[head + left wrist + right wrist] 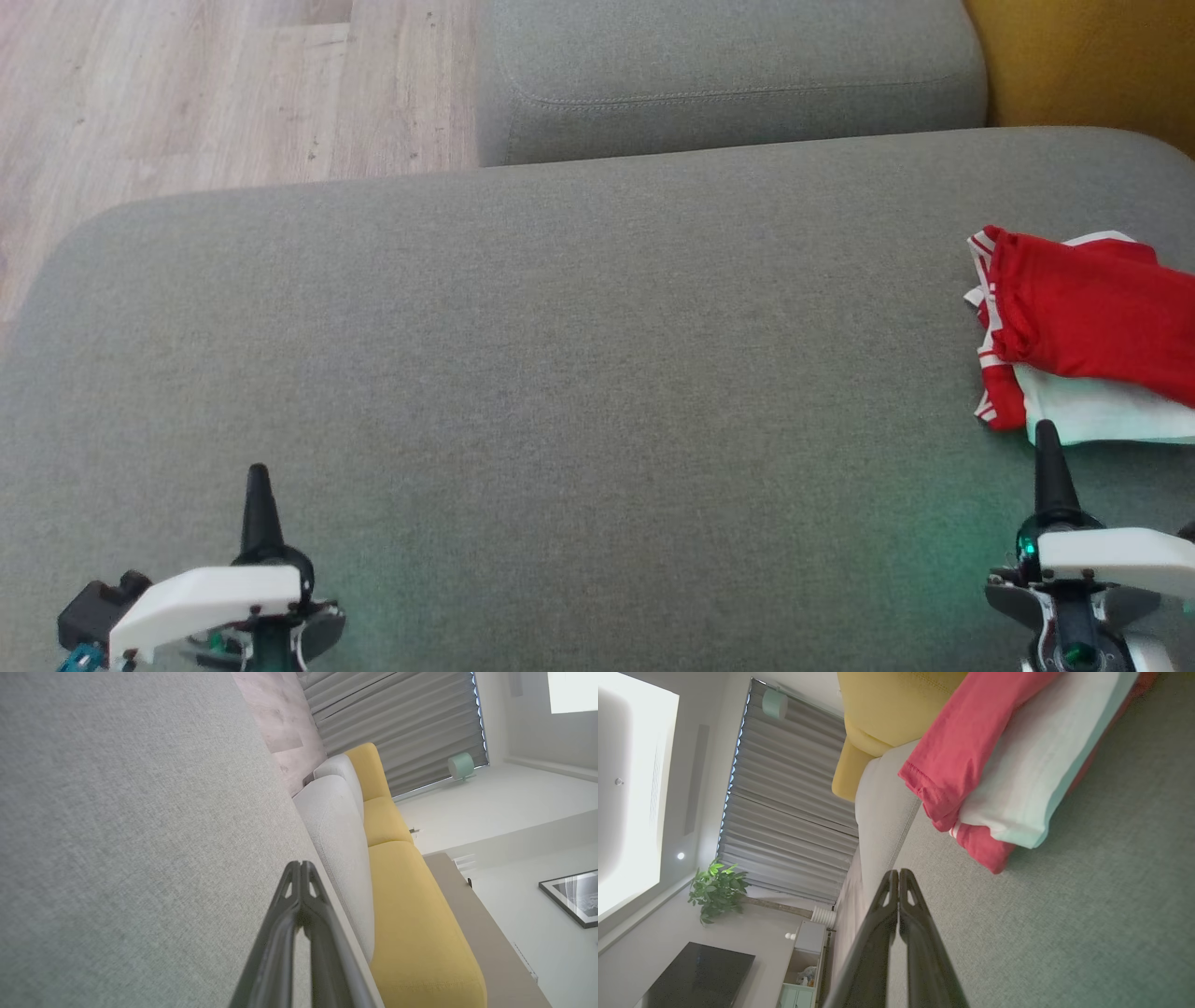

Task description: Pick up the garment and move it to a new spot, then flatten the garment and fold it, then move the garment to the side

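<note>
A folded red and white garment (pixel 1083 336) lies at the right edge of the grey sofa seat (pixel 560 373), partly cut off by the head view's border. In the right wrist view the garment (pixel 1008 765) sits just beyond my fingertips, red layers above and below a white one. My right gripper (pixel 1046 431) is shut with nothing in it, its tip close to the garment's near white edge. My left gripper (pixel 257 471) hovers shut over bare cushion at the lower left, far from the garment. Both pairs of tips meet in the wrist views: left gripper (pixel 300 864), right gripper (pixel 894 872).
A grey back cushion (pixel 728 75) stands behind the seat, with a yellow cushion (pixel 1092 56) at the far right. Wooden floor (pixel 187 93) lies beyond the seat's left edge. The wide middle of the seat is bare fabric.
</note>
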Controlling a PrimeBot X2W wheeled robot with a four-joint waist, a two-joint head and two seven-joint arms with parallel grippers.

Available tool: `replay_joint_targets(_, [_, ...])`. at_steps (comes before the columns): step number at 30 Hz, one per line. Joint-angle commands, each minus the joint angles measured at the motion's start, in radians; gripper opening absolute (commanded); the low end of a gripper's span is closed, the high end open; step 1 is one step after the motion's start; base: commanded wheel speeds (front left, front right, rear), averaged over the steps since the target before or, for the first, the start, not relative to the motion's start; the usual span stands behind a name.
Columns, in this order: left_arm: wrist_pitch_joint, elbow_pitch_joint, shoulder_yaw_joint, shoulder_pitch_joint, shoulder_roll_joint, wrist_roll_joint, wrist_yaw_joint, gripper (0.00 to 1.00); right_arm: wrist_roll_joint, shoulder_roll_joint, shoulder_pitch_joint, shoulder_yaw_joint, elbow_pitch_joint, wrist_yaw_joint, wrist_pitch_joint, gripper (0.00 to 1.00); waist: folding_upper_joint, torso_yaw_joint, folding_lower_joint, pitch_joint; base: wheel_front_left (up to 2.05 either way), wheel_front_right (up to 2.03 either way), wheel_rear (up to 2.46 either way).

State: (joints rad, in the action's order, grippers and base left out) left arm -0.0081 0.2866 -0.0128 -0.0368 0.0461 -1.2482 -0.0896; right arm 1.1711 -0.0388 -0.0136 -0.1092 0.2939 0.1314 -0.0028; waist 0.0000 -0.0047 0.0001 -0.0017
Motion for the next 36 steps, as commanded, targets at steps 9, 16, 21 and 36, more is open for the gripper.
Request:
replay_joint_targets(9, [0.035,-0.037,0.056,-0.056,0.005,-0.105,-0.018,0.00,0.128,-0.009,-0.069,0.007,-0.041,-0.001,0.033,0.00,0.0000,0.001,-0.0001,0.001,0.00,0.00,0.00])
replay_joint_targets(16, [0.056,-0.038,0.073,-0.059,0.006,-0.168,-0.024,0.00,0.204,-0.010,-0.075,0.004,-0.043,-0.001,0.053,0.00,0.0000,0.002,-0.0001,0.002,0.00,0.00,0.00])
replay_joint_targets(21, [0.071,-0.039,0.085,-0.062,0.006,-0.212,-0.028,0.00,0.258,-0.010,-0.080,0.002,-0.044,-0.001,0.068,0.00,0.0000,0.003,-0.0001,0.003,0.00,0.00,0.00])
replay_joint_targets(36, [0.112,-0.041,0.119,-0.070,0.006,-0.338,-0.039,0.00,0.409,-0.011,-0.092,-0.004,-0.048,-0.001,0.108,0.00,0.0000,0.004,-0.0001,0.004,0.00,0.00,0.00])
